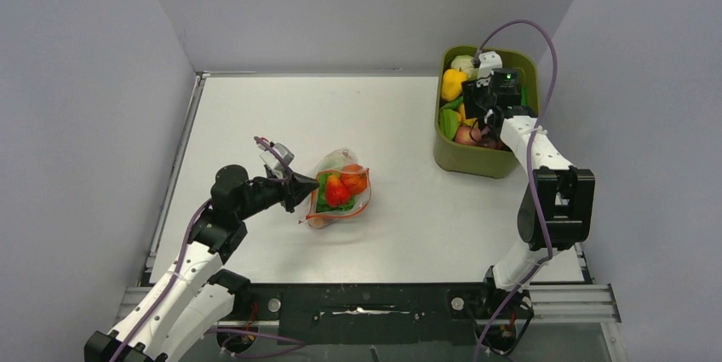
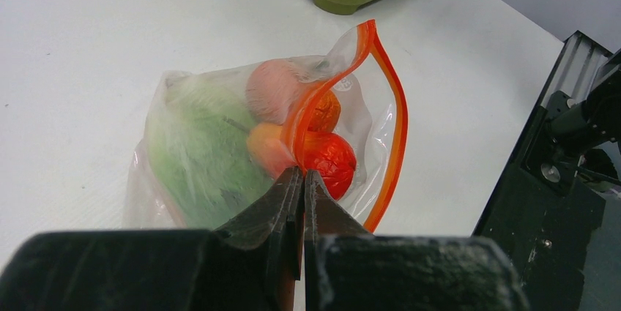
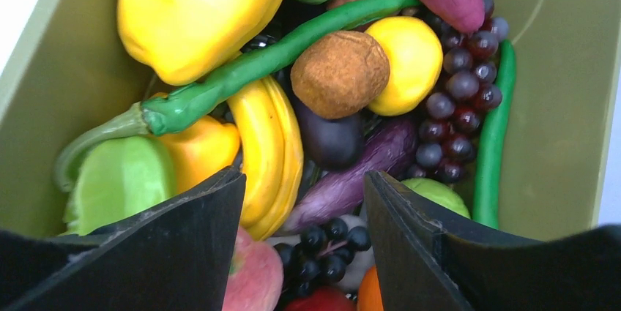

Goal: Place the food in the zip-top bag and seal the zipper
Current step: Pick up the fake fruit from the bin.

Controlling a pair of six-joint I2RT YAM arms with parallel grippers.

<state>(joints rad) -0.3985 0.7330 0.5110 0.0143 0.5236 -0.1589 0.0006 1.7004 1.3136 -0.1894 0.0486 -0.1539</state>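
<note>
Presently, my left end effector (image 2: 302, 176) is clamped shut on the zipper (image 2: 399, 124), pinching the orange-red strip at the left side of the zip-top bag (image 2: 183, 157). The bag lies on the white tabletop (image 1: 409, 226) with its mouth gaping. Red, orange and green food (image 2: 333, 161) sits inside it. My right end effector (image 3: 304, 186) hangs with its jaws apart, holding nothing, over the olive tub (image 3: 564, 106) at the far right. Just below it lie a yellow pepper (image 3: 190, 11), a green chilli (image 3: 256, 69), a banana (image 3: 274, 150) and purple grapes (image 3: 461, 99).
</note>
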